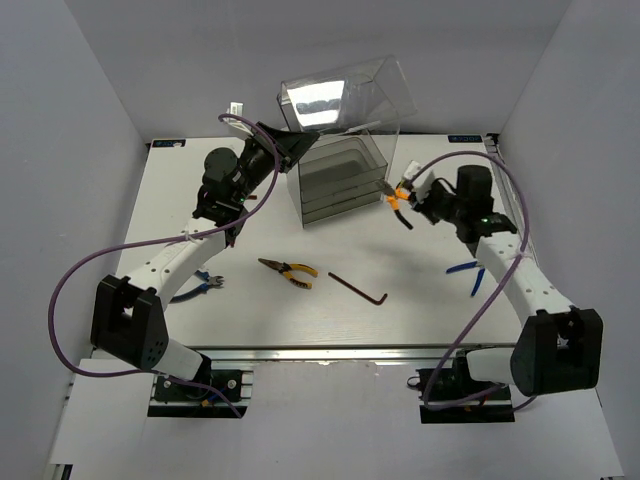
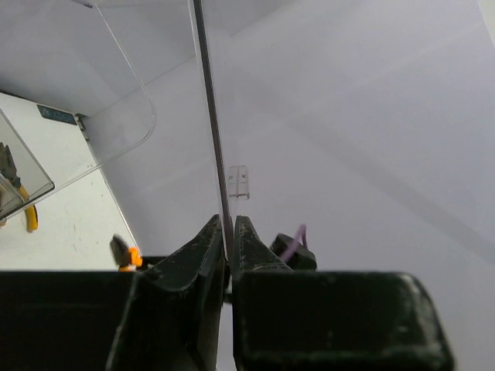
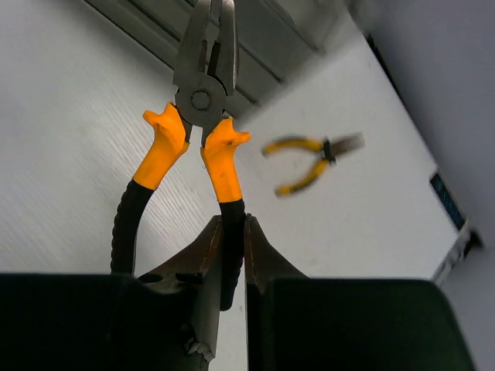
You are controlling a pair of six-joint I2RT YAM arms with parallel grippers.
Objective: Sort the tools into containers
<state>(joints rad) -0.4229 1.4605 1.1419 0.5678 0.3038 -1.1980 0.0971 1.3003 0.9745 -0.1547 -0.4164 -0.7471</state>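
cabinet (image 1: 335, 185): smoky clear plastic, boxy, stacked shallow drawers, mid-back of the matte white worktop (image 1: 420, 300). Its lid (image 1: 340, 92) is glossy clear sheet with rounded corners, tilted up and back. left tool (image 1: 287, 146) is on the lid's left edge. In the wrist view its black fingers (image 2: 205, 247) are pinched almost together on the thin panel, with the lid edge (image 2: 210, 116) running straight up from between them. right tool (image 1: 415, 198) sits just beside the cabinet's right front corner, clamped tight on one handle of the orange pliers (image 1: 397, 196): steel nose, orange collars, black rubbery grips. In the right wrist view the pliers (image 3: 203, 97) stick straight out from the tool (image 3: 233, 224), nose toward the drawer fronts (image 3: 255, 35), second handle hanging free on the left. Can't tell if the nose touches the cabinet. Loose on the worktop: yellow pliers (image 1: 289, 271) in front of the cabinet, well apart from it. A dark L-shaped hex key (image 1: 360, 289) lies near them on the right, not touching. blue cutters (image 1: 208, 285) are partly under the left arm, and a blue-handled pair (image 1: 468, 272) is just beside the right arm. Bare worktop runs between the cabinet front and the yellow pliers. Grey walls (image 1: 90, 120) box in the left, right and back, and the raised lid leans toward the back one.
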